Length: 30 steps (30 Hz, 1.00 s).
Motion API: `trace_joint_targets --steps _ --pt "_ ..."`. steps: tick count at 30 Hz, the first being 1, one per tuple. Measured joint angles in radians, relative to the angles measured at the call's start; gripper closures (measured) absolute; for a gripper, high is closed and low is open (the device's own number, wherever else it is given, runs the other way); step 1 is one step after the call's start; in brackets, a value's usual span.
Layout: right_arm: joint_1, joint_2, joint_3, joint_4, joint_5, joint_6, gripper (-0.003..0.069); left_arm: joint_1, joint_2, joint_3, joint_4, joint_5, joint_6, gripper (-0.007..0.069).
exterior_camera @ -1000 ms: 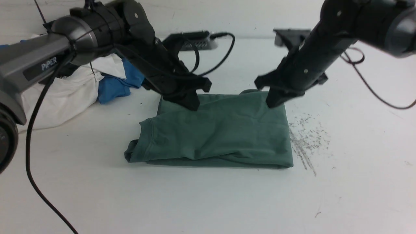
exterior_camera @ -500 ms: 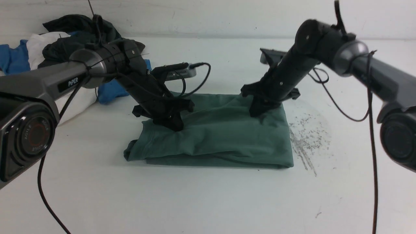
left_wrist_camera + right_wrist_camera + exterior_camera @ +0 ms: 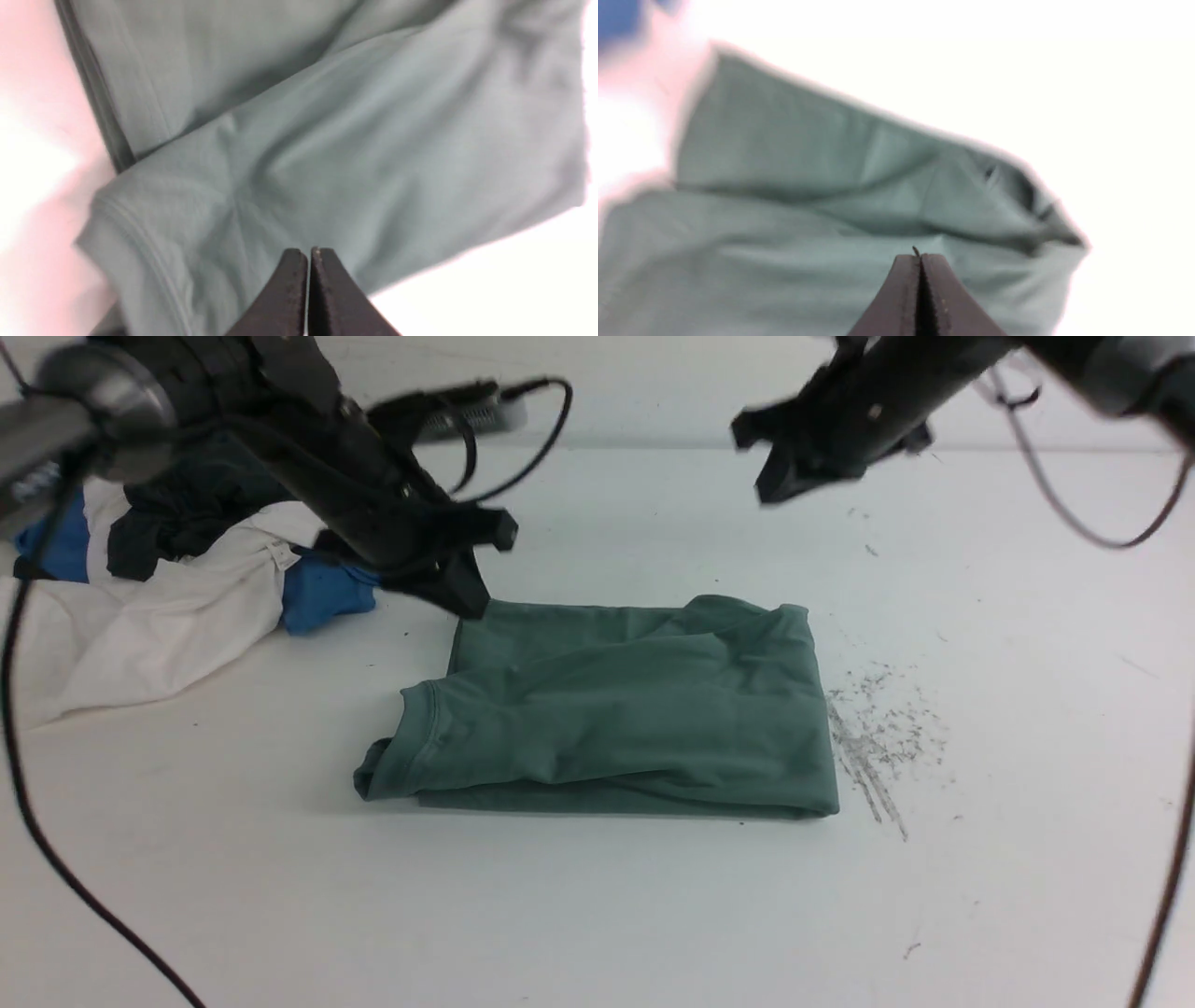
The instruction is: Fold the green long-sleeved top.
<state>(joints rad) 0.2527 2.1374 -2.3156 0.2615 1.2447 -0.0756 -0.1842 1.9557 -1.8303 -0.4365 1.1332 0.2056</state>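
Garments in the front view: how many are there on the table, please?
4 visible: the folded green top in the middle, and at the far left a pile with a white garment, a blue garment and a dark garment. The pile may hide more.

White table (image 3: 597, 915), bare across most of surface. Clothes pile at 10 o'clock: white garment (image 3: 159, 625) sprawled nearest front, blue garment (image 3: 322, 597) touching its right edge, dark garment (image 3: 177, 523) on top behind. Grey scuff marks (image 3: 878, 747) at 3 o'clock.
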Motion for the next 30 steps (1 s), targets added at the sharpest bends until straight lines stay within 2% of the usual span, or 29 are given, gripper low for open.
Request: trace_joint_targets --steps 7,11,12,14,15,17,18,22,24,26,30 --pt "-0.001 -0.349 0.087 -0.102 0.015 0.04 0.0673 0.002 -0.291 0.086 0.119 0.03 0.0 0.0628" --pt "-0.001 -0.642 0.299 -0.141 -0.004 0.045 0.0673 0.002 -0.537 0.245 0.136 0.005 0.0 0.0628" --pt "-0.001 -0.642 0.312 -0.143 -0.004 0.045 0.0673 0.002 -0.547 0.254 0.136 0.003 0.0 0.0628" --pt "-0.001 -0.827 0.512 -0.15 -0.138 0.046 0.0673 0.002 -0.693 0.4 0.132 -0.048 0.0 0.0628" --pt "-0.001 -0.841 0.529 -0.15 -0.151 0.046 0.0673 0.002 -0.693 0.4 0.132 -0.048 0.0 0.0628" --pt "-0.001 -1.027 0.797 -0.152 -0.336 0.043 0.0673 0.002 -0.845 0.564 0.127 -0.126 0.0 0.0628" --pt "-0.001 -1.041 0.797 -0.152 -0.352 0.043 0.0673 0.002 -0.856 0.576 0.127 -0.132 0.0 0.0628" --pt "-0.001 -1.413 1.303 -0.149 -0.754 0.045 0.0673 0.002 -1.122 0.846 0.102 -0.279 0.0 0.0628" --pt "-0.001 -1.494 1.382 -0.146 -0.824 0.046 0.0673 0.002 -1.173 0.897 0.097 -0.301 0.0 0.0628" --pt "-0.001 -1.714 1.634 -0.137 -1.079 0.047 0.0673 0.002 -1.311 1.028 0.087 -0.343 -0.005 0.0628" --pt "-0.001 -1.967 1.88 -0.13 -1.293 0.047 0.0673 0.002 -1.472 1.18 0.052 -0.391 -0.033 0.0628"
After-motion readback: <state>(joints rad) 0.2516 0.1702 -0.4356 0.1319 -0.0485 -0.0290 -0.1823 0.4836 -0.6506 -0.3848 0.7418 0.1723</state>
